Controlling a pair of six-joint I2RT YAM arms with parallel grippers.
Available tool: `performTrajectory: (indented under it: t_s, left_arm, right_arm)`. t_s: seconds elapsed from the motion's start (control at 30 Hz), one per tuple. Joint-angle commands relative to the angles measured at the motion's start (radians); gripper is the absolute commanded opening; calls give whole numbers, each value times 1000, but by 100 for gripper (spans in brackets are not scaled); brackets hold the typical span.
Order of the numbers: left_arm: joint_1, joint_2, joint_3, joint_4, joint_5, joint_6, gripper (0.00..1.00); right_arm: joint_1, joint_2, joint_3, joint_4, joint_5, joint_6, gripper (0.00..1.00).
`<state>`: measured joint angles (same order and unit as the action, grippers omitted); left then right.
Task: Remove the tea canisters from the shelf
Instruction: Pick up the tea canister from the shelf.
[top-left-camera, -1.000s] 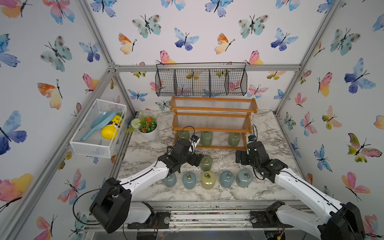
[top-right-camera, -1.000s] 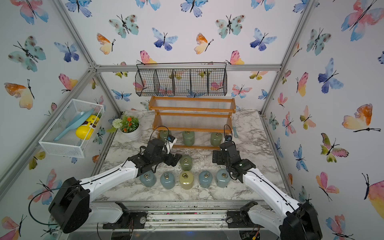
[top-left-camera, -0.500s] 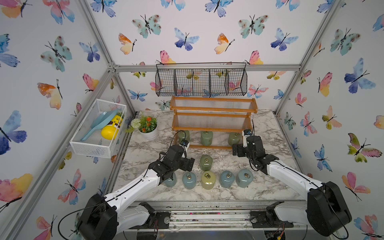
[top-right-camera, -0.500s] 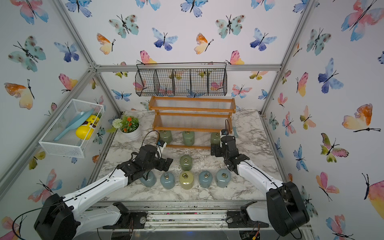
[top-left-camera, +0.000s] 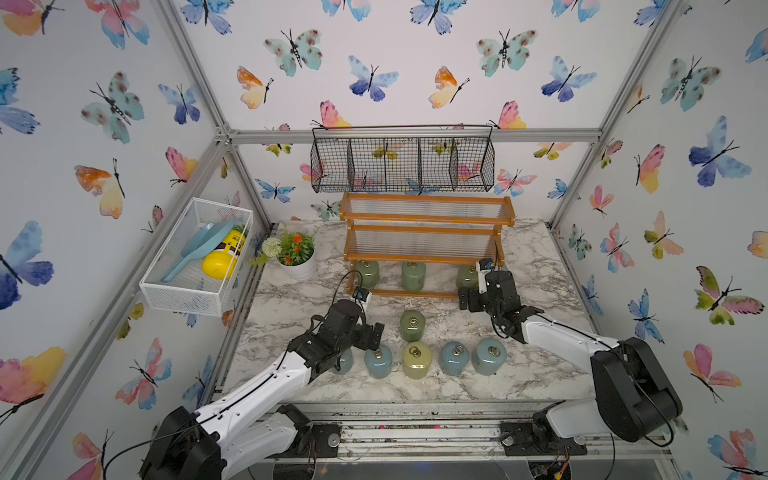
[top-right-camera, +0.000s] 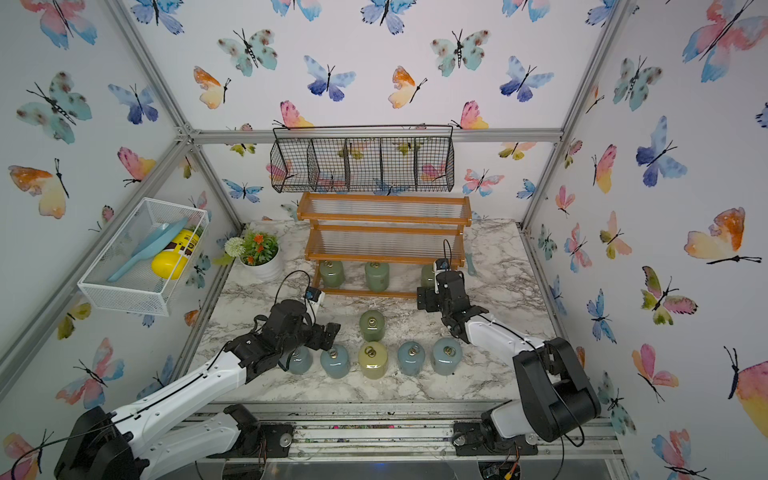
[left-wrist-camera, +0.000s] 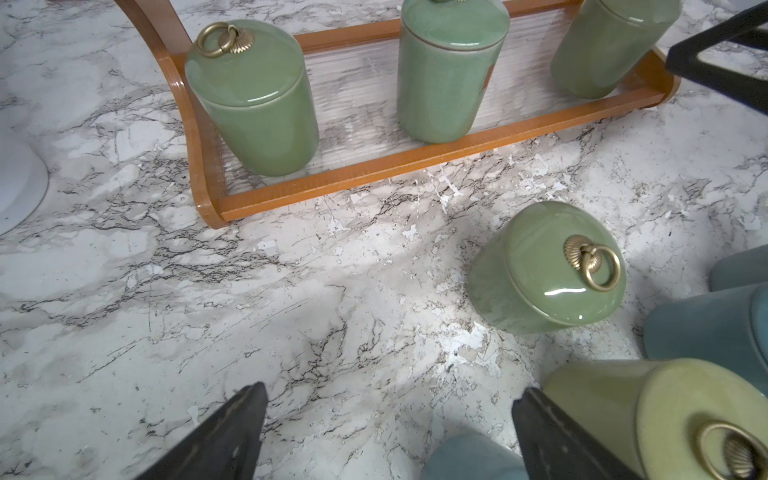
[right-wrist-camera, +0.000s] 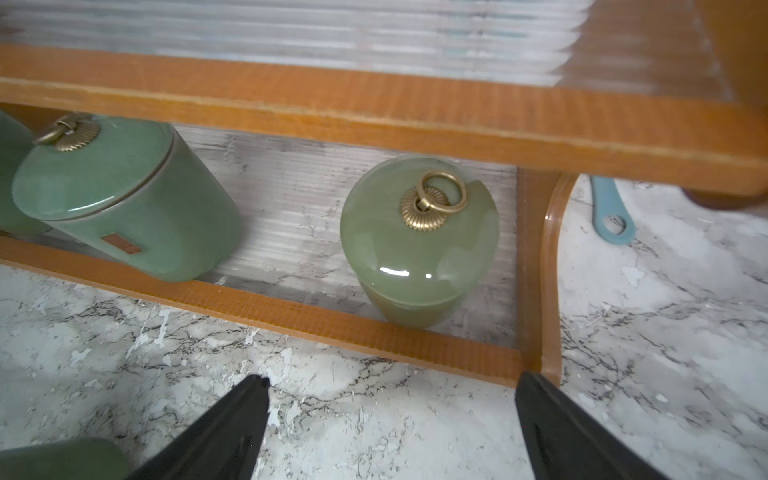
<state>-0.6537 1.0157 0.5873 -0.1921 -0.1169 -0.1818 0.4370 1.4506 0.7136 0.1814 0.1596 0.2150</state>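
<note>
- Workspace: I am looking into a cell with butterfly-print walls and a marble tabletop (top-left-camera: 291, 316). The three-tier wooden shelf (top-left-camera: 424, 219) stands at the back of it.
- Task items: three green tea canisters stand on the shelf's lowest tier in both top views: the left-end canister (top-left-camera: 368, 273), the middle canister (top-left-camera: 413, 276) and the right-end canister (top-left-camera: 466, 277). The two upper tiers show none.
- Unloaded items: six canisters stand upright on the marble. A green canister (top-left-camera: 412, 326) stands alone, and nearer me is a row of four blue canisters (top-left-camera: 455, 358) with one yellow-green canister (top-left-camera: 417, 360).
- Left gripper (left-wrist-camera: 390, 390): jaws spread, nothing between them. It hangs over the left end of that row.
- Right gripper (right-wrist-camera: 392, 378): jaws spread and empty, aimed at the right-end canister, short of the shelf's front rail.
- Hazard 1: that canister sits under the middle tier and near the side upright. I judge a jaw may strike the upright or rail, or a steep lift may knock the lid on the tier above.
- Hazard 2: the glaze is glossy, so a shallow grip may slip.
- Hazard 3: a sideways swing of the left arm could topple the row beneath it.
- Containers: the white mesh basket (top-left-camera: 183, 297) holds a blue scoop (top-left-camera: 199, 249) and a yellow bottle (top-left-camera: 220, 259). The black wire basket (top-left-camera: 403, 166) shows nothing inside. The white flower pot (top-left-camera: 299, 270) holds flowers.
</note>
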Motion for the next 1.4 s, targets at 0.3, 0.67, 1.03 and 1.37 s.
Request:
performTrajectory:
  t_s: [0.3,0.67,1.03,1.37]
  left_arm:
    - [5,-73,-33,-3,-29,-25,98]
    - [5,-103,-48,-9,-31,-33,99]
    - [5,-108,-50,-10,-32,-34,99]
    - [5,-119,-51,-19,-33,-39,100]
  right_arm:
    - [-21,93,54,110,31,-14,98]
    - [-51,153,101,123,24,-28,99]
    - [-77,216,167,108,-40,-63,98]
    - [-92,288,236,73,-83,-75,99]
